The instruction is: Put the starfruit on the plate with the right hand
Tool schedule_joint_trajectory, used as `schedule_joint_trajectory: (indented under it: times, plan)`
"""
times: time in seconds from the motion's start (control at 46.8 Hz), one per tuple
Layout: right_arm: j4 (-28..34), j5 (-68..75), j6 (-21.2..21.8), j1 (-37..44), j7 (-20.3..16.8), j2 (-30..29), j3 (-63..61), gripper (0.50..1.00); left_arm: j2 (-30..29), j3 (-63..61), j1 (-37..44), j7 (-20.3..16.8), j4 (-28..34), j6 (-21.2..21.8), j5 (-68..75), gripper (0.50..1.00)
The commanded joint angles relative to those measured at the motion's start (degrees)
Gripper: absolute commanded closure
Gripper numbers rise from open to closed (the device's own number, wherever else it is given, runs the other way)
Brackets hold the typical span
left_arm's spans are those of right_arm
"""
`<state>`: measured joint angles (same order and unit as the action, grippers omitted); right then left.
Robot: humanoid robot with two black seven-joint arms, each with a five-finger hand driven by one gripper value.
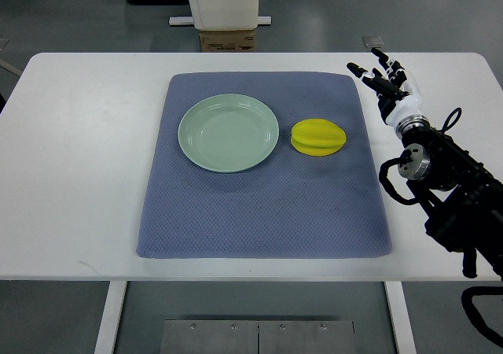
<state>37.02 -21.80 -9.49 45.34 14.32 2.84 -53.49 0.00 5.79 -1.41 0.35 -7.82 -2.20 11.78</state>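
A wide white rectangular worktop point(86, 173) is seen from steeply above, filling most of the view. Spread across its middle is a large blue-grey textured cloth mat point(259, 212), probably laid there to give the objects a soft, non-slip base.

From the right edge, the robot's black jointed arm point(460, 189) is brought in over the bare worktop, trailing looped cables. It ends in the right hand point(389, 82), black and white, which is held above the worktop just beyond the mat's upper right corner. Its fingers point(369, 72) are spread apart and nothing is held in them, a pose that seems suited to the start of a reach. The left hand is not in view.

On the mat's upper left part, a round pale green ceramic plate point(229, 132) is set, with nothing on it. Just beside its right rim, apart from it by a narrow gap, lies the yellow ridged starfruit point(317, 137), resting on the mat and untouched. It is placed between the plate and the right hand, so a short carry leftward would be enough. The task is judged to be not yet begun: the fruit must first be approached and grasped.
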Motion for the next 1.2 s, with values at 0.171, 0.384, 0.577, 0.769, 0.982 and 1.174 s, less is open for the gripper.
schedule_joint_trajectory:
  times: [0.171, 0.384, 0.577, 0.769, 0.982, 1.174]
  plan:
    - [0.2, 0.0, 0.0, 0.0, 0.0, 0.3, 0.9, 0.500, 0.0, 0.0, 0.0, 0.0, 0.0, 0.0, 0.0, 0.500]
    - [0.6, 0.0, 0.1, 0.3, 0.0, 0.9, 2.9, 0.500, 0.0, 0.0, 0.0, 0.0, 0.0, 0.0, 0.0, 0.500]
    - [0.8, -0.1, 2.2, 1.6, 0.0, 2.7, 6.6, 0.500, 0.0, 0.0, 0.0, 0.0, 0.0, 0.1, 0.0, 0.500]
    - [1.7, -0.2, 3.2, 4.5, 0.0, 5.2, 13.2, 0.502, 0.0, 0.0, 0.0, 0.0, 0.0, 0.0, 0.0, 0.500]
    - [2.5, -0.7, 3.2, 8.3, 0.0, 6.5, 21.8, 0.502, 0.0, 0.0, 0.0, 0.0, 0.0, 0.1, 0.0, 0.500]
    - [3.0, -3.1, 3.9, 12.3, 1.3, 7.5, 33.3, 0.502, 0.0, 0.0, 0.0, 0.0, 0.0, 0.1, 0.0, 0.500]
